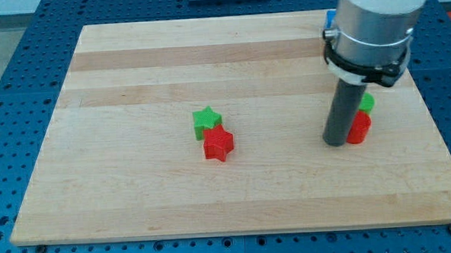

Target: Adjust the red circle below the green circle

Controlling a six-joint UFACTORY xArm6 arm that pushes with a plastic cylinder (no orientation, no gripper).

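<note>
The counter (131, 69) carries all blocks. The tool, a rod with nothing gripped, has its tip (334, 142) touching the red circle (358, 127) on that block's left. The red circle is located directly below the green circle (367, 103), touching it.

On the surface (137, 191), the green star (206, 120) sits near the middle, with the red star (219, 143) touching it just below and slightly to the view's right. Well apart, toward the view's right, the green circle (368, 103) sits directly above the red circle (358, 127), the two touching. My tip (334, 142) rests against the red circle's left side.
</note>
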